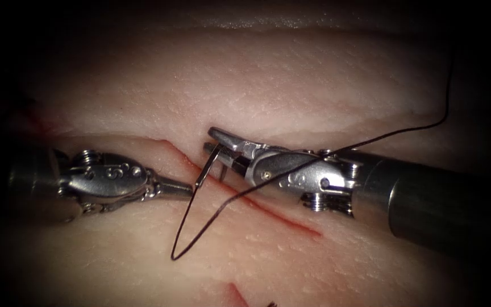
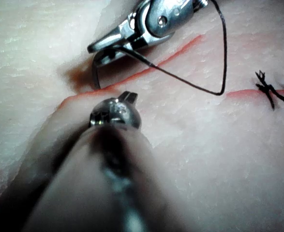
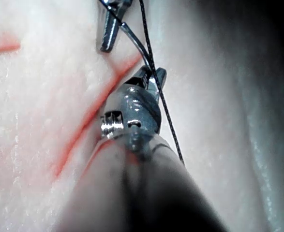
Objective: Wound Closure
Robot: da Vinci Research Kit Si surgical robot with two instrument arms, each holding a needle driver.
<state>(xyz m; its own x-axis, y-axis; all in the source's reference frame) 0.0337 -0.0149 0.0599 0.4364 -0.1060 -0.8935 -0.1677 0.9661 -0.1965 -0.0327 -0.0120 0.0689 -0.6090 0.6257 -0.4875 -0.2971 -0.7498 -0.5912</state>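
Observation:
The cut (image 1: 279,219) runs as a red line across the pale tissue (image 1: 291,85). My right tool (image 1: 218,142) comes in from the right, jaws shut on the curved needle (image 1: 207,166) partway along its curve. The needle's tail slants down toward the left tool, and the dark thread (image 1: 211,219) leaves it there. It loops low over the tissue and runs back across the right tool. The needle's other end (image 2: 96,77) points down at the cut's edge; I cannot tell if it is in the tissue. My left tool (image 1: 182,189) lies left of the cut, shut on nothing, its tip close to the needle's tail.
A tied stitch with cut thread ends (image 2: 267,89) sits on another cut. The thread's long end (image 1: 444,108) trails up and off to the right. A short red mark (image 1: 234,293) lies near the lower edge of the tissue.

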